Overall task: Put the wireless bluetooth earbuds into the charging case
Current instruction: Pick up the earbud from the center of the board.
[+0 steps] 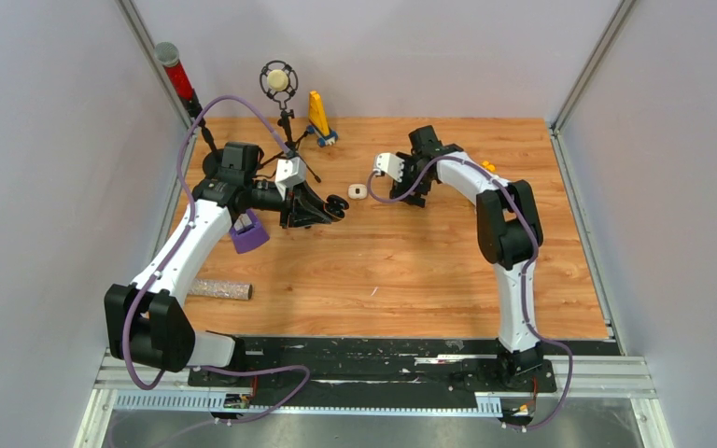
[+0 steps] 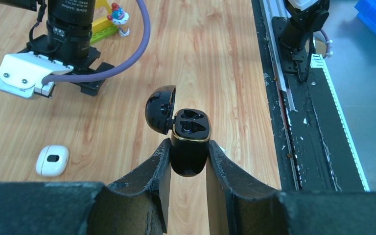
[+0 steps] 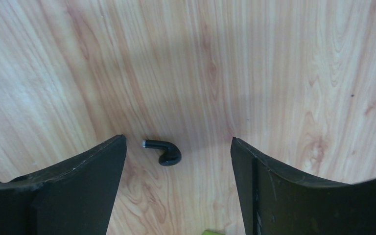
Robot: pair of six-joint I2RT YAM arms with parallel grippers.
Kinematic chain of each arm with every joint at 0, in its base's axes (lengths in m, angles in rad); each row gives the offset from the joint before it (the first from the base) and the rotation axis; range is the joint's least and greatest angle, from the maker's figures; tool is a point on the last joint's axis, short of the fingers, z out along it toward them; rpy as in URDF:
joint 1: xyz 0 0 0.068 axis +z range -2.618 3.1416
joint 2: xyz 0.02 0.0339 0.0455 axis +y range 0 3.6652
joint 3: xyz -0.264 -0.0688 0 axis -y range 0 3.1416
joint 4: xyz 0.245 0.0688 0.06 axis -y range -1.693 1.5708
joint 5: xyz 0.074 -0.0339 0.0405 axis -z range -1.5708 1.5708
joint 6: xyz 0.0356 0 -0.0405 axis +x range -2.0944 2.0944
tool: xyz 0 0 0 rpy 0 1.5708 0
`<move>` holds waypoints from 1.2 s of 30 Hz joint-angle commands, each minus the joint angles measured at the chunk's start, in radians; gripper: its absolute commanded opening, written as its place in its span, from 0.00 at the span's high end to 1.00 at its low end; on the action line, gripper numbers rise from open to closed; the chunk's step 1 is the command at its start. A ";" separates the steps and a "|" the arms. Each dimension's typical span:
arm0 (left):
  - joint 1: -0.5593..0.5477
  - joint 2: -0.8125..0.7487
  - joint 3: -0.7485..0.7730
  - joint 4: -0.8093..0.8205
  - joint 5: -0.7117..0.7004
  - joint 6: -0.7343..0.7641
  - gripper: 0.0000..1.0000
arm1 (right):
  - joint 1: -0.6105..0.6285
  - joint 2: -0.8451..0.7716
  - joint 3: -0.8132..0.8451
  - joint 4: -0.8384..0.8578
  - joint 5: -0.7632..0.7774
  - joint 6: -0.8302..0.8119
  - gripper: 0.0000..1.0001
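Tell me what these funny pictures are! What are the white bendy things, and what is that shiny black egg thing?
The white bendy things are two robot arms on a wooden table. One picture looks down from above. The other two come from little cameras on each arm's wrist.

The left gripper is pinching the shiny black thing. It is a black charging case for earbuds, with its lid flipped open and both hollows empty.

The right gripper is open, its fingers on either side of a tiny black earbud lying on the wood. A white case lies nearby, closed. At the back stand some toys.

Bright even light, soft shadows, sharp focus
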 commanded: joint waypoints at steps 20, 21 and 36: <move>-0.010 -0.015 0.045 -0.023 0.040 0.017 1.00 | -0.163 0.082 0.316 -0.352 -0.378 -0.117 0.32; -0.010 -0.014 0.045 -0.025 0.041 0.016 1.00 | -0.164 0.097 0.335 -0.362 -0.384 -0.113 0.32; -0.013 -0.008 0.055 -0.052 0.041 0.040 1.00 | -0.163 0.232 0.501 -0.521 -0.454 -0.093 0.39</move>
